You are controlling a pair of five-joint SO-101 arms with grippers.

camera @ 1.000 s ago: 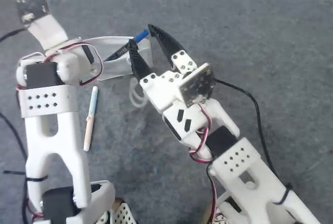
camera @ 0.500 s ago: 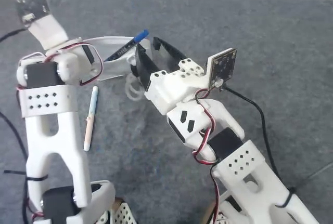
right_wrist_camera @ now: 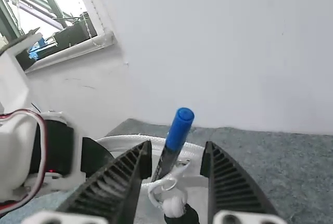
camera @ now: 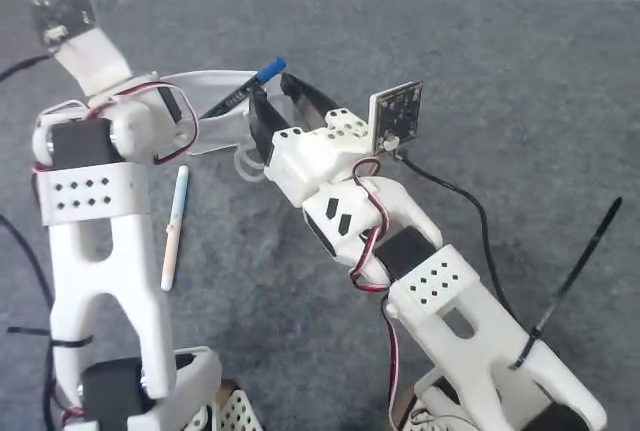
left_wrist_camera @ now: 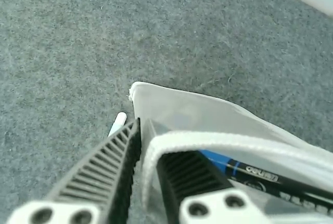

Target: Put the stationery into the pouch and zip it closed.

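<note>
So, step: loading stage I'd say, zip not closed yet.
Pouch: white pouch (camera: 200, 79) sits toward the far edge of the table (camera: 520, 101), mouth open.
Left gripper: left gripper (left_wrist_camera: 147, 140) is clamped on the pouch rim, holding the mouth up.
Blue pen: blue pen (camera: 262, 75) is half in, capped end poking out at a slant.
Right gripper: right gripper (right_wrist_camera: 177, 146) has its jaws spread either side of that cap. Can't quite tell if a finger touches it.
Pale pen: pale pen (camera: 173, 231) lies flat on the table beside the left arm, outside the pouch.
Next move: probably push the blue pen fully in, then fetch the pale one. Zipping comes last.
</note>
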